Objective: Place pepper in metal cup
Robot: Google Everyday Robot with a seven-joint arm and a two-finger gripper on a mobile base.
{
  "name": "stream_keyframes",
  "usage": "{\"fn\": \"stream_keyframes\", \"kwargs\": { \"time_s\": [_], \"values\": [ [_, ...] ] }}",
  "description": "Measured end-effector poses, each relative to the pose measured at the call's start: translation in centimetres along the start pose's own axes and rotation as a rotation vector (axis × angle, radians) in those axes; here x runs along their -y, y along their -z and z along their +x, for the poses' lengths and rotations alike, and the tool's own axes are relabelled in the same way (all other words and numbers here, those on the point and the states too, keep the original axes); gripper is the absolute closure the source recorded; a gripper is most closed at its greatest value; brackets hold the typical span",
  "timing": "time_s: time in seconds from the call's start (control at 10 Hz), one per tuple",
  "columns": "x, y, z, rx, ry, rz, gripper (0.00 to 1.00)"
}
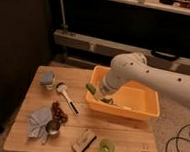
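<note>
The pincer (99, 94) clamps the pepper (90, 87) over the yellow bin's (147, 101) left rim.

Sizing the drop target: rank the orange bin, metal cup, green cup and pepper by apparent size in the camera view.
1. orange bin
2. metal cup and green cup: alike, not ranked
3. pepper, partly hidden, held in the gripper above the bin's left rim

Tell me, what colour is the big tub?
Orange, clearest in the camera view. The pincer, shut on the green pepper, is at the rim of the tub.
</note>
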Motion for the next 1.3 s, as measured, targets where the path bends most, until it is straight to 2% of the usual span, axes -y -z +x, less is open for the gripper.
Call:
{"fn": "stream_keyframes", "kwargs": {
  "time_s": [0.3,0.6,0.7,0.9,1.0,1.1,1.3],
  "values": [
    [-1.6,0.3,-1.8,0.034,0.064,-0.036,1.0],
    [-4.2,0.2,-4.3,0.058,0.147,-0.106,1.0],
    [-5.5,0.0,-5.4,0.063,0.192,-0.167,1.0],
    [-7.1,-0.4,-6.4,0.061,0.246,-0.256,1.0],
    [-8.0,-0.5,-7.0,0.058,0.276,-0.339,1.0],
    [-8.6,-0.8,-7.5,0.05,0.297,-0.443,1.0],
    [-9.2,-1.2,-8.3,0.043,0.318,-0.676,1.0]
  ]
}}
